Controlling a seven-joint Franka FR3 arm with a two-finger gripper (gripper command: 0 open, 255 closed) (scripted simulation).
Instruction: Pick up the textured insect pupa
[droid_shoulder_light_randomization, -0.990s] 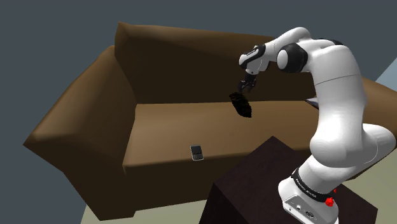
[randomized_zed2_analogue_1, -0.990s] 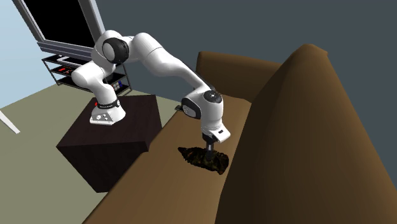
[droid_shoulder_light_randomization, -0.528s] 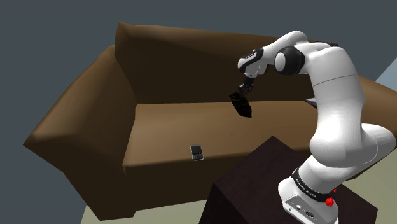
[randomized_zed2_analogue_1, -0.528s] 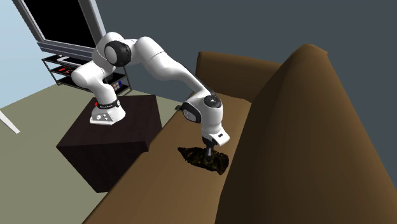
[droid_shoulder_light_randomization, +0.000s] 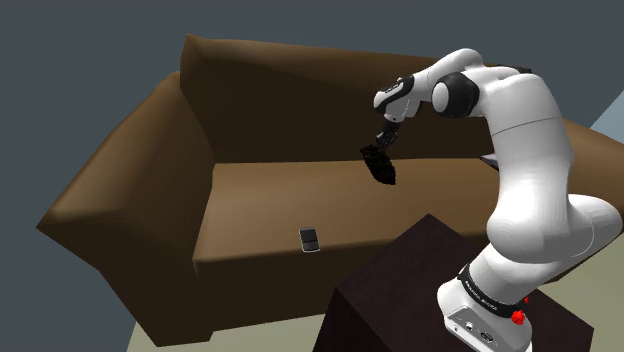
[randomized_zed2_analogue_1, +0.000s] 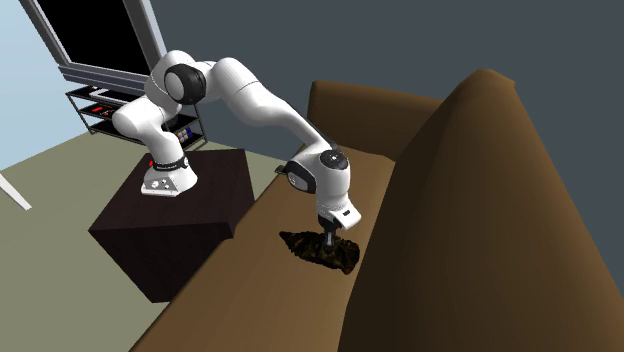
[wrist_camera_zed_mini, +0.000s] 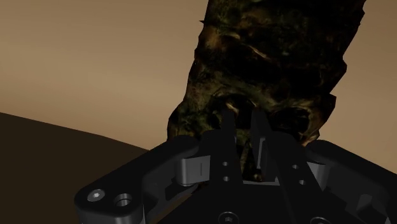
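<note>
The fingers (wrist_camera_zed_mini: 258, 130) stand narrow, pinched on a ridge of the dark, knobbly pupa (wrist_camera_zed_mini: 273, 57) caught between them. The rest of the pupa stretches away beyond the fingers and lies on the brown sofa seat (droid_shoulder_light_randomization: 270, 200) directly under them.

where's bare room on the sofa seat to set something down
Free: the sofa seat from the shoulder view's left armrest to the small dark device, and between device and pupa. Crowded near the backrest, where the jaws clasp the pupa.
</note>
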